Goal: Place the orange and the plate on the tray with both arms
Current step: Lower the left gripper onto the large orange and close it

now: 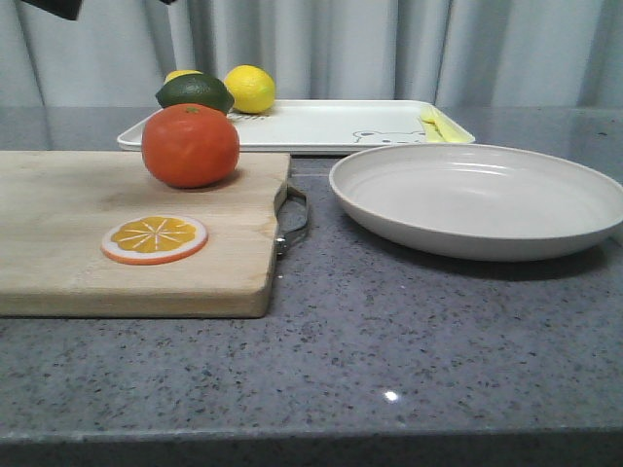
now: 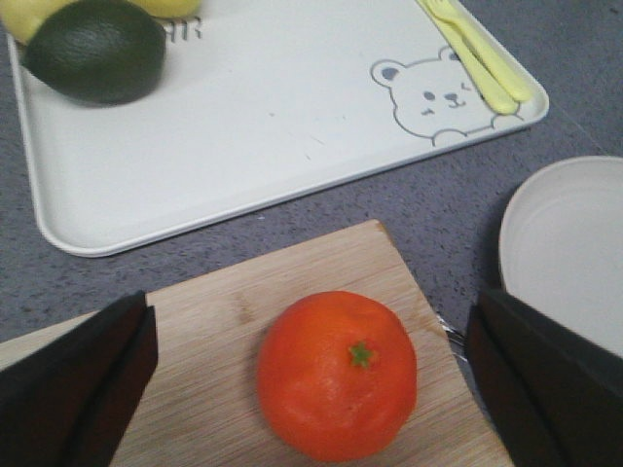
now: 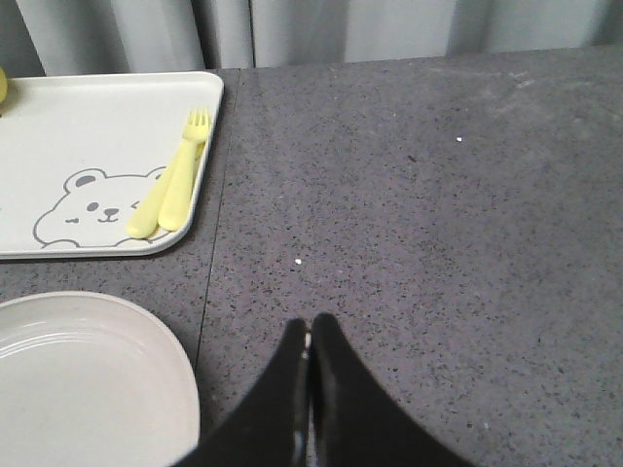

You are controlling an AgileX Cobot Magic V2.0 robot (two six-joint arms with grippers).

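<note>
Grey counter (image 1: 389, 331) | plate (image 1: 477, 199) edge cropped; left claw (image 2: 311, 389) spread above orange (image 2: 336, 375); right claw (image 3: 310, 389) closed, empty

A dark grey speckled stone tabletop (image 1: 409, 331) is filling the foreground, catching one small bright glint of light near its front edge. Behind it, pale grey curtains (image 1: 389, 49) are hanging in soft vertical folds across the whole back, and even, diffuse light is falling over everything.

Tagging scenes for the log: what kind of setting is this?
Probably a mock kitchen counter: a speckled grey countertop, a wooden cutting board with an orange, and a bear-print tray before a curtain.
</note>
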